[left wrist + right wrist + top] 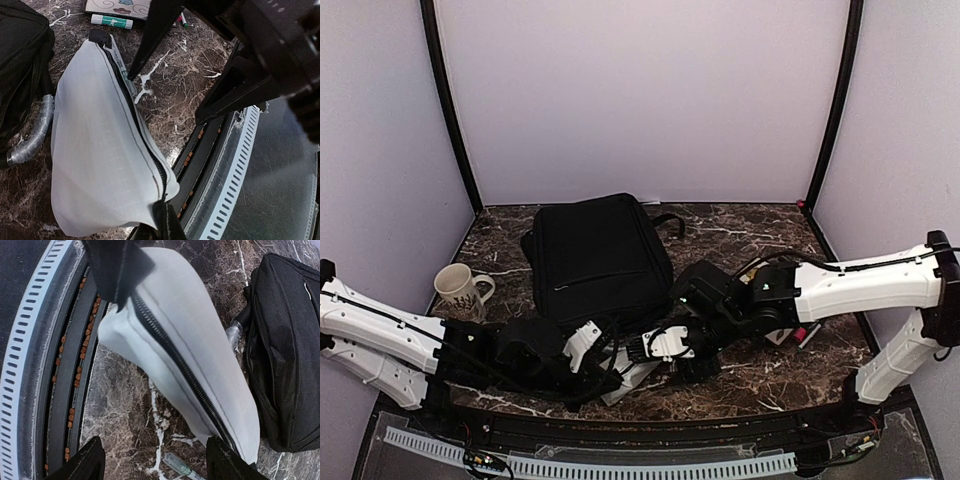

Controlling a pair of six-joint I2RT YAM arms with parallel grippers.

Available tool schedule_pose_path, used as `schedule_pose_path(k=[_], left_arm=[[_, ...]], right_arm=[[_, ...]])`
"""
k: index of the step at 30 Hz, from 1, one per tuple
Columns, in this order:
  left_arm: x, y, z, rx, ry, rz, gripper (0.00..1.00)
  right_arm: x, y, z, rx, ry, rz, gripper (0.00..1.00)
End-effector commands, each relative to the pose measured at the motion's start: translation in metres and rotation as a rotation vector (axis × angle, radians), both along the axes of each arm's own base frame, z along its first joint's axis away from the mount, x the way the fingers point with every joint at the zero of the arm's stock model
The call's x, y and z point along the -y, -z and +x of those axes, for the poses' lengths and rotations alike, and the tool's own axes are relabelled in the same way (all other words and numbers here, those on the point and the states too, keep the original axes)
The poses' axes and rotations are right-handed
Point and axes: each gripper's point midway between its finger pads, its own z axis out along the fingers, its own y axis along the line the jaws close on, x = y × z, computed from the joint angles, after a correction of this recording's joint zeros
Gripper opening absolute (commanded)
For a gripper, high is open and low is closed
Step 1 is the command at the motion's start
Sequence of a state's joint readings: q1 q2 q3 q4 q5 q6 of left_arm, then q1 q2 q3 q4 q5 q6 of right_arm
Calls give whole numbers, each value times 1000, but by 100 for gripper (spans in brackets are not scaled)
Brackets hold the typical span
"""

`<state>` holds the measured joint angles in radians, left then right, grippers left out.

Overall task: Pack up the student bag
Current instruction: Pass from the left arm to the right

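Student bag (598, 255) flat on table (750, 235); at its 6 o'clock, white pouch (100, 150) clamped in left jaws, right jaws apart. Seemingly mid pouch pickup; next, probably unzipping pouch.

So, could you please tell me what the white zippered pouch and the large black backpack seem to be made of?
The white zippered pouch looks like thin matte woven fabric, perhaps ripstop nylon: a faint grid shows and it sags softly. The large black backpack looks like matte woven synthetic cloth, with stitched seams and soft edges; fibre unclear.
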<state>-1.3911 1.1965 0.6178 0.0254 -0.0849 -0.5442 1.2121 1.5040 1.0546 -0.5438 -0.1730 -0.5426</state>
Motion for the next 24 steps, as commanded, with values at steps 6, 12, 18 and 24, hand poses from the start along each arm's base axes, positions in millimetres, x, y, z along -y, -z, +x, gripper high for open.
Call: schedule_pose_path(k=[6,12,18,24], left_arm=[[-6,8,2,-12,-17,-2,0],[-27,17,3,-26,-69,-8,0],[-39,15,8,-16,-112,-33,0],[-46,16,8,-22,-132,-41,0]], right_arm=[[-32,-16,23,138,-68,64,69],[-44,-28,37,107,-65,92,70],[-54,1,20,20,-209,49,72],[-70,17,20,-18,-225,53,73]])
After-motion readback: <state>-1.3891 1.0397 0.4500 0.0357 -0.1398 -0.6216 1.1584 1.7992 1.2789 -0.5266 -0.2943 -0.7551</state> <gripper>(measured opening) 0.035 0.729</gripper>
